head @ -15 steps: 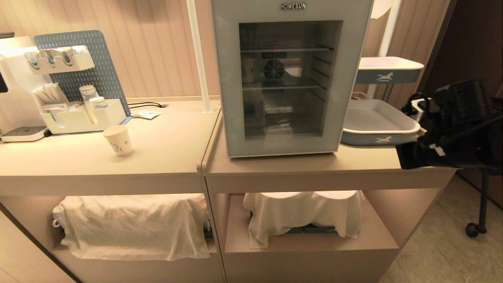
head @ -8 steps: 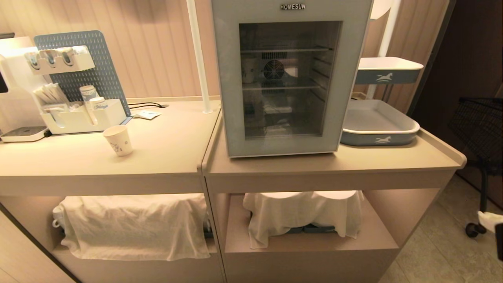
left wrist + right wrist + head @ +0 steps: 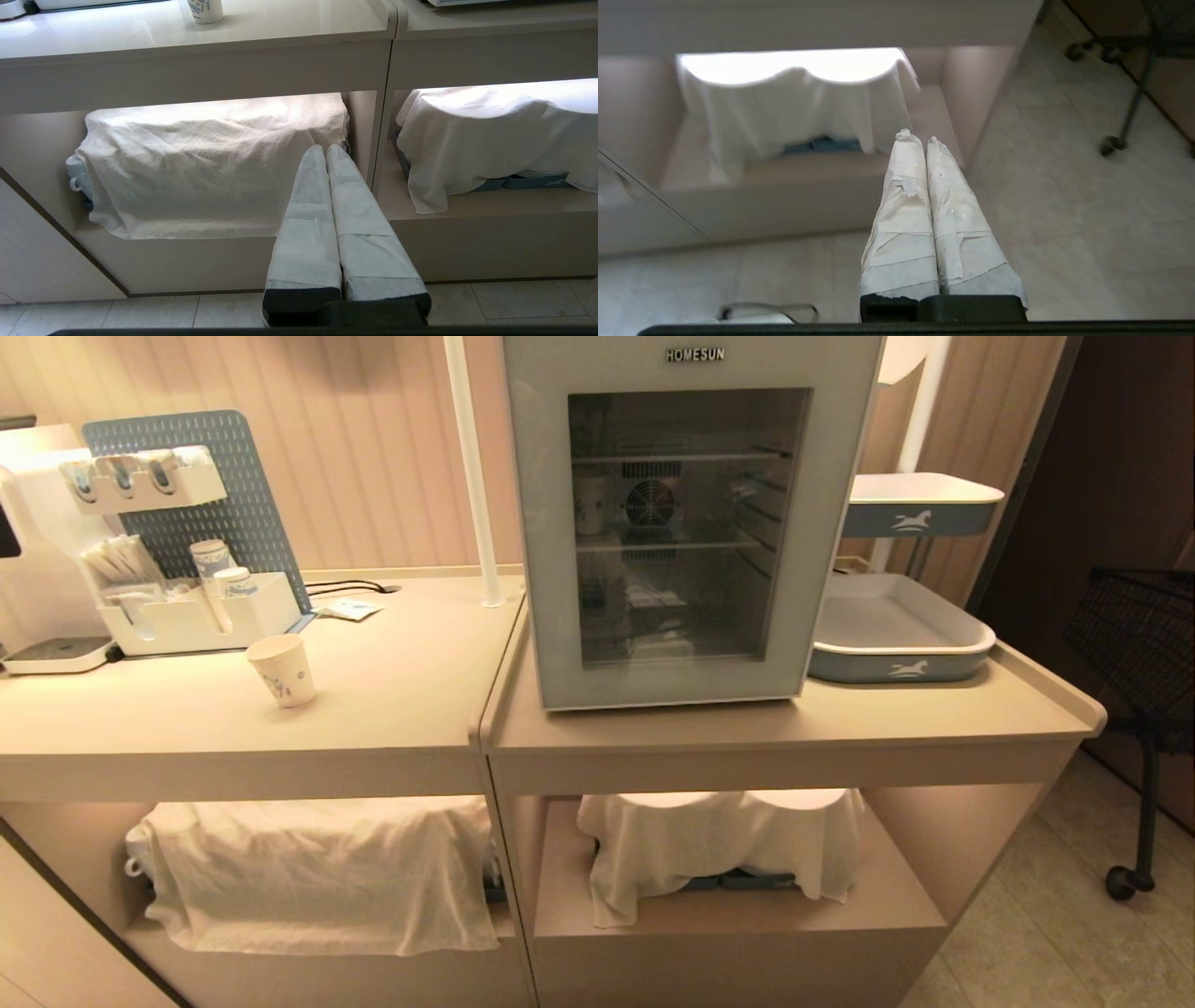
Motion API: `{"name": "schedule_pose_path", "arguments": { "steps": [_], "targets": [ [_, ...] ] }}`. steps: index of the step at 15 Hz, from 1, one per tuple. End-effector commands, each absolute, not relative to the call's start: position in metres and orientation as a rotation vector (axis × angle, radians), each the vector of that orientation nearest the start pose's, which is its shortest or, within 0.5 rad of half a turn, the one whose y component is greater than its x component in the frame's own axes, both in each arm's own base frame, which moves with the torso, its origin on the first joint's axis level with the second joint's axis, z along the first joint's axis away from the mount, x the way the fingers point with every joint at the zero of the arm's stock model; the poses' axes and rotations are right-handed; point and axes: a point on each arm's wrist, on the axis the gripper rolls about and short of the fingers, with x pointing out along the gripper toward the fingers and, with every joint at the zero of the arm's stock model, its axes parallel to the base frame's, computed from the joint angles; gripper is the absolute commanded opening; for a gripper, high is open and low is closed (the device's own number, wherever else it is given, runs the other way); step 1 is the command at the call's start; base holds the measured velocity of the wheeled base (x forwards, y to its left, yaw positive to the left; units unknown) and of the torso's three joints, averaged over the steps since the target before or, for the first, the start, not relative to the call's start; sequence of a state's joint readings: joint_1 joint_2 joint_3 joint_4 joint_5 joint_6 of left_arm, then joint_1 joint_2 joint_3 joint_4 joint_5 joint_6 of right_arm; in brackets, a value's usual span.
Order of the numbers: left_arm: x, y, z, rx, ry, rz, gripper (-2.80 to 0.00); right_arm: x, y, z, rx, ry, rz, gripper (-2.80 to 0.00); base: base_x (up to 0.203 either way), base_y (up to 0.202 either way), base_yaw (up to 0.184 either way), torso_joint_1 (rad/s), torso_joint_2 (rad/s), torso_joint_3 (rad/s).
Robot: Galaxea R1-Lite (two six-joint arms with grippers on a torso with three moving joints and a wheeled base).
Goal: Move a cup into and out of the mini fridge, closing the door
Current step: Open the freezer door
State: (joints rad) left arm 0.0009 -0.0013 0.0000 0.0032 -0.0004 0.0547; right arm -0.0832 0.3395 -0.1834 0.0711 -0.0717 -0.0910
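On the worktop the mini fridge [image 3: 691,523] has its door [image 3: 551,569] shut; my right pincer [image 3: 924,140], clenched empty, has dropped below it, so the cup [image 3: 281,670] left of the fridge waits.

A small tapered white paper cup with a rolled rim and blue print around its lower half [image 3: 281,670] stands upright on the left counter, well apart from the boxy pale grey countertop mini fridge lettered "HOMESUN" [image 3: 540,476] on the right counter. The fridge's wide-framed glass-window door [image 3: 688,527] sits shut, showing wire shelves and a round rear fan within.
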Motion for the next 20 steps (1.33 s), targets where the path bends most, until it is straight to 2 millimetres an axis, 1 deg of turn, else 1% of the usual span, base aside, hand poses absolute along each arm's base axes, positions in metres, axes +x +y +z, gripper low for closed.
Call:
{"name": "schedule_pose_path", "arguments": {
  "steps": [1, 3, 4, 5, 7, 11, 20],
  "targets": [
    [-0.023, 0.0, 0.075, 0.055, 0.003, 0.001, -2.8, -0.003, -0.001, 0.117, -0.07, 0.14, -0.135, -2.8, 0.0, 0.0, 0.0, 0.0, 0.0, 0.0],
    [-0.023, 0.0, 0.075, 0.054, 0.003, 0.001, -2.8, 0.0, 0.001, 0.095, -0.094, 0.189, -0.054, -2.8, 0.0, 0.0, 0.0, 0.0, 0.0, 0.0],
    [-0.023, 0.0, 0.075, 0.055, 0.003, 0.001, -2.8, 0.001, 0.001, 0.09, -0.102, 0.183, -0.032, -2.8, 0.0, 0.0, 0.0, 0.0, 0.0, 0.0],
    [-0.023, 0.0, 0.075, 0.055, 0.003, 0.001, -2.8, 0.0, 0.001, 0.089, -0.105, 0.171, -0.01, -2.8, 0.0, 0.0, 0.0, 0.0, 0.0, 0.0],
    [-0.023, 0.0, 0.075, 0.055, 0.003, 0.001, -2.8, -0.01, 0.001, 0.085, -0.111, 0.179, 0.041, -2.8, 0.0, 0.0, 0.0, 0.0, 0.0, 0.0],
    [-0.023, 0.0, 0.075, 0.043, 0.002, 0.001, -2.8, -0.026, 0.0, 0.077, -0.073, 0.046, 0.026, -2.8, 0.0, 0.0, 0.0, 0.0, 0.0, 0.0],
    [-0.023, 0.0, 0.075, 0.031, 0.003, 0.001, -2.8, -0.026, 0.0, 0.076, -0.072, 0.054, 0.025, -2.8, 0.0, 0.0, 0.0, 0.0, 0.0, 0.0]
  ]
}}
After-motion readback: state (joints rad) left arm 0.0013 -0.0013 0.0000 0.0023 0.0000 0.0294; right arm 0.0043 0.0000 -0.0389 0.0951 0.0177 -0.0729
